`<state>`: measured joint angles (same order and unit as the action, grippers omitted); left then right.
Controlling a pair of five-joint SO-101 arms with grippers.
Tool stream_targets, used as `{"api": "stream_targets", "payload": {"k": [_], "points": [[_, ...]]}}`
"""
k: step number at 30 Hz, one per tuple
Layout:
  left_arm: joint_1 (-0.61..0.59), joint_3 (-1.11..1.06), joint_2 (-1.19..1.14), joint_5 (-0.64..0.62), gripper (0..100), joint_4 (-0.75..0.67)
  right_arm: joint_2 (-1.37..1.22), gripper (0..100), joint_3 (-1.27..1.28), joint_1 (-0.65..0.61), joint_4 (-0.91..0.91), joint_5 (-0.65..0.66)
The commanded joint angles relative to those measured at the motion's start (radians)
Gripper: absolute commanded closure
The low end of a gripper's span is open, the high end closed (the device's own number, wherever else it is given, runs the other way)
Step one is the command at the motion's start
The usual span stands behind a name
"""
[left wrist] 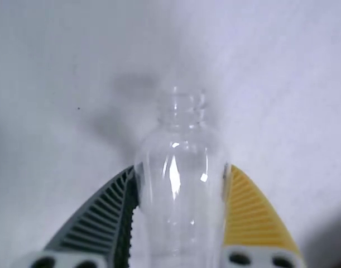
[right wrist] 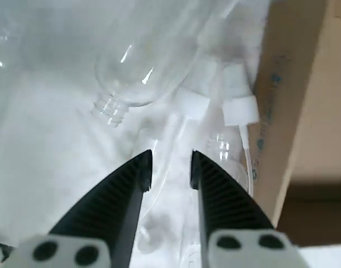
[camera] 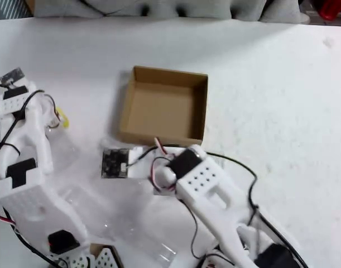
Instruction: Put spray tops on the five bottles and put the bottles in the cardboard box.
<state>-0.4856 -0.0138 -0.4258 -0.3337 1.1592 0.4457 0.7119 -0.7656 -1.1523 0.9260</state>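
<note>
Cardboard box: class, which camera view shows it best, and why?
The high view: the cardboard box appears whole from above, open, with no bottles inside. The right wrist view catches one outer wall beside the spray tops. The left wrist view faces a bottle instead.

Bright, diffuse light washes out the white tabletop (camera: 282,111). A soft grey shadow falls beside the clear bottle (left wrist: 178,184), which carries small white glints.

Place: robot test bench, the room looks domestic.
Bench: white table (camera: 282,84), two white plastic robot arms (camera: 30,195) with bare black wires (camera: 252,187).
Behind: grey tufted upholstered cushion (camera: 159,8) at the table's far edge.
</note>
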Motion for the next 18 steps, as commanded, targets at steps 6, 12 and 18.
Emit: {"api": "stream_targets", "payload": {"k": [6, 12, 18], "points": [[-0.004, 0.020, 0.010, -0.003, 98, -0.048, -0.117, 88.7, -0.058, 0.001, 0.177, 0.127], [-0.004, 0.020, 0.010, -0.003, 98, -0.054, -0.133, 88.4, -0.060, 0.002, 0.223, 0.190], [0.010, 0.020, 0.010, -0.003, 98, -0.054, -0.139, 88.4, -0.117, 0.042, 0.219, 0.221]]}}
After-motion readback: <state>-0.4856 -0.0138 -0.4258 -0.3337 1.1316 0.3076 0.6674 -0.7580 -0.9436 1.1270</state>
